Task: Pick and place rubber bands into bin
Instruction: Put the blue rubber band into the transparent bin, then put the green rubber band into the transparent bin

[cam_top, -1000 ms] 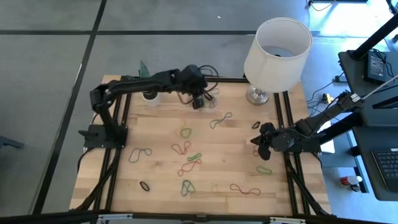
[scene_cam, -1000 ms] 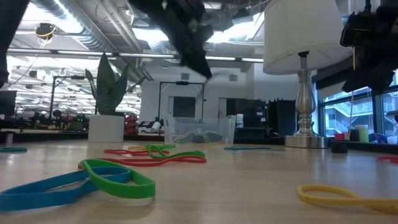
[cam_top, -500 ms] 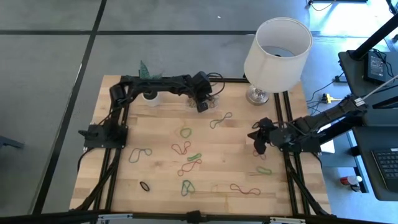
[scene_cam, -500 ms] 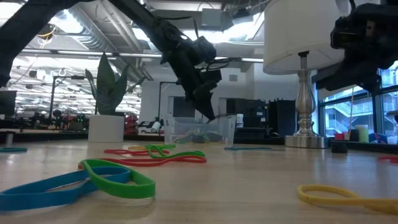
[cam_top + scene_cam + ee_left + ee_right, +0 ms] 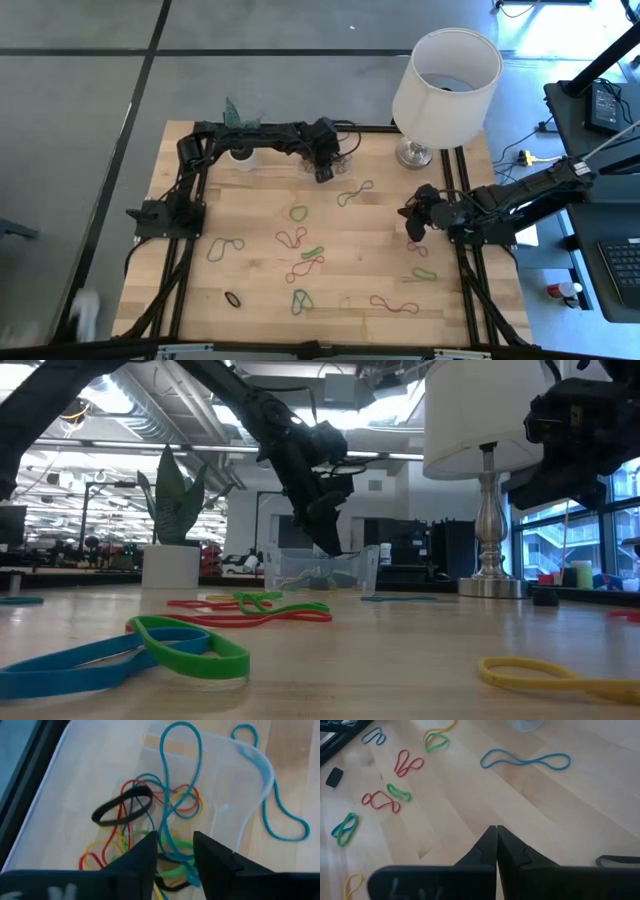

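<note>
The clear bin (image 5: 343,160) stands at the table's far edge; in the low view the bin (image 5: 320,570) is beside the lamp foot. My left gripper (image 5: 175,842) hangs open over it, fingertips down inside. A blue rubber band (image 5: 175,780) runs from between the fingers up to the bin's wall (image 5: 250,765). Black (image 5: 122,805), red, yellow and green bands lie in the bin. Several rubber bands (image 5: 299,212) lie on the table. My right gripper (image 5: 414,222) is shut above the table's right side, with nothing in it. My left gripper stands open on either side of the blue band's lower strand (image 5: 169,840), coming from above and slanting down into the bin. I cannot tell whether a finger touches the band. The band's upper loop (image 5: 181,727) leans on the bin's wall.
A white lamp (image 5: 445,75) stands at the far right, close to the bin. A small white plant pot (image 5: 240,153) is at the far left. Another blue band (image 5: 280,815) lies on the table just outside the bin. A black band (image 5: 232,298) lies near the front left.
My left gripper has come down from above the bin until its fingertips are inside it, and is still moving. My right gripper has swung a little toward the table's left and far edge and stays shut.
</note>
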You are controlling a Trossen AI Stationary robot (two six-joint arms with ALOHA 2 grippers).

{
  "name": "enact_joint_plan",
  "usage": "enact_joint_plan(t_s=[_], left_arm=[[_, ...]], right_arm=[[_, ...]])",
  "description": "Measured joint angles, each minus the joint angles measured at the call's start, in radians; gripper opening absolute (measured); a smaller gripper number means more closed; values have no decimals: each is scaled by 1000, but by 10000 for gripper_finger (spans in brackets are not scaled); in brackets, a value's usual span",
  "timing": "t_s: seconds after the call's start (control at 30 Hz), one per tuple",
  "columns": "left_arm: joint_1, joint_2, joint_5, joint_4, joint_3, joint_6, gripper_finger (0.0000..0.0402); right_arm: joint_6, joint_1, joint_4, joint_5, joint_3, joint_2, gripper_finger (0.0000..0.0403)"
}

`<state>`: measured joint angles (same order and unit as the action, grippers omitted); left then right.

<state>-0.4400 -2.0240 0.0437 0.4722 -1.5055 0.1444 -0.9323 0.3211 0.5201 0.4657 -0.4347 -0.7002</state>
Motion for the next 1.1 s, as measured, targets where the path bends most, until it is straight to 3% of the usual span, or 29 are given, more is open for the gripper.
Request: enact_joint_plan(t_s=[0.23,0.6,0.73,0.87,1.1], left_arm=[[0,74,-48,22,0,-32,142],[36,307,-140,267,0,-280,114],[108,377,-216,398,0,-375,77],[212,425,-238,476,0,-474,14],[426,438,-315,542,2,-666,2]], right_arm=[[1,0,0,-1,0,0,4],[0,0,0,-6,0,0,4],[-1,0,-2,-6,-1,1,4],[0,0,-1,-6,-1,0,4],[8,0,0,-6,-1,0,4]])
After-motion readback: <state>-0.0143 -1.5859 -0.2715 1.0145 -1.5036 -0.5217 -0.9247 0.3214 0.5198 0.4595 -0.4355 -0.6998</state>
